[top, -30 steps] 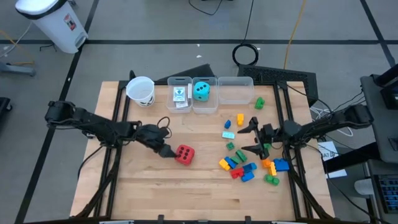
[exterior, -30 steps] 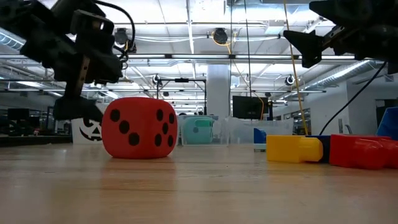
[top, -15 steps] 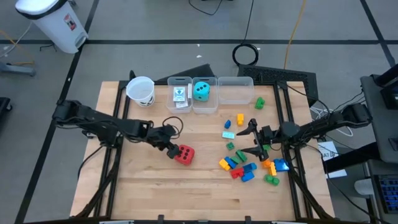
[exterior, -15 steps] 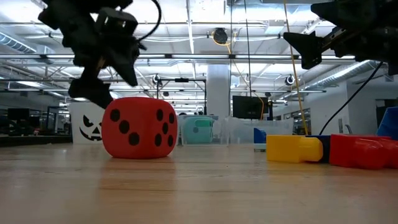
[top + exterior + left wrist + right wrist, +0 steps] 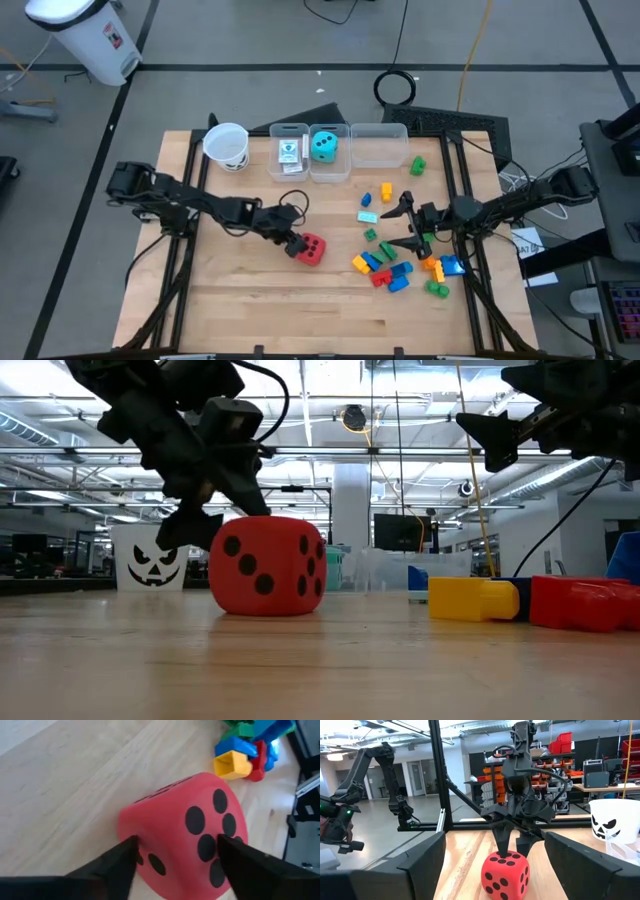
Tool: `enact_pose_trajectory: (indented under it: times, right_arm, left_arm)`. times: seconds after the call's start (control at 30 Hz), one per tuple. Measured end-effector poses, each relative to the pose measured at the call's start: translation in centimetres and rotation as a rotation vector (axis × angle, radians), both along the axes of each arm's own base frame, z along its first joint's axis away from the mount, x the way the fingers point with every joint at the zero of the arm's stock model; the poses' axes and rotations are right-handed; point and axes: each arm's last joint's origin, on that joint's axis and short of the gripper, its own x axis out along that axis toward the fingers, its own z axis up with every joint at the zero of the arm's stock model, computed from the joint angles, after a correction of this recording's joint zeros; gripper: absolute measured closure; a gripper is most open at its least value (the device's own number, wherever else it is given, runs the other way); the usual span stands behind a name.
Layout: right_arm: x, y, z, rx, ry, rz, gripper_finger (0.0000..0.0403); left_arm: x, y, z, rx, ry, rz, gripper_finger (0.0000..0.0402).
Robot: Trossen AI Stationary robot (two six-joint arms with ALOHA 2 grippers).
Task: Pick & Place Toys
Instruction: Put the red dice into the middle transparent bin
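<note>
Soft red die with dark pips [image 5: 312, 249] mid-table, teal die [image 5: 322, 147] in far bin, coloured plastic bricks [image 5: 395, 268] scattered right

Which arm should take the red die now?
Left. The left gripper is already at the red die, both fingertips at its near side in the left wrist view. The right gripper hangs open above the loose bricks, well off to the side.

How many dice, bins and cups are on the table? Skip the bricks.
Dice: 2 (red die on the open wood, teal die in the middle bin)
Clear bins: 3, side by side at the far edge
Paper cup: 1, beside the bins
Total: 6
</note>
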Motion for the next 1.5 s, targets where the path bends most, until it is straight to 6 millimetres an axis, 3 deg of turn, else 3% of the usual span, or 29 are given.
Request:
enact_pose_trajectory:
  times: [0.23, 0.5, 0.67, 0.9, 1.07, 1.33, 1.5]
  right_arm:
    - [0.0, 0.0, 0.0, 0.0, 0.0, 0.0, 0.0087]
    - [0.0, 0.0, 0.0, 0.0, 0.001, 0.0, 0.0087]
    - [0.0, 0.0, 0.0, 0.0, 0.001, 0.0, 0.0087]
    - [0.0, 0.0, 0.0, 0.0, 0.0, 0.0, 0.0087]
    - [0.0, 0.0, 0.0, 0.0, 0.0, 0.0, 0.0087]
    - [0.0, 0.0, 0.0, 0.0, 0.001, 0.0, 0.0087]
    - [0.0, 0.0, 0.0, 0.001, 0.002, 0.0, 0.0087]
  left_arm:
    - [0.4, 0.0, -0.2, 0.026, -0.032, -0.022, 0.0289]
    - [0.4, 0.0, -0.1, 0.061, -0.056, -0.036, 0.0297]
    - [0.4, 0.2, 1.4, 0.082, -0.144, -0.038, 0.0312]
    - [0.0, 0.9, 5.1, 0.146, -0.277, -0.027, 0.0326]
    - [0.5, 1.5, 8.2, 0.265, -0.365, -0.055, 0.0358]
    - [2.4, 4.7, 14.7, 0.607, -0.412, -0.077, 0.0365]
    - [2.4, 7.7, 17.3, 0.918, -0.378, -0.135, 0.037]
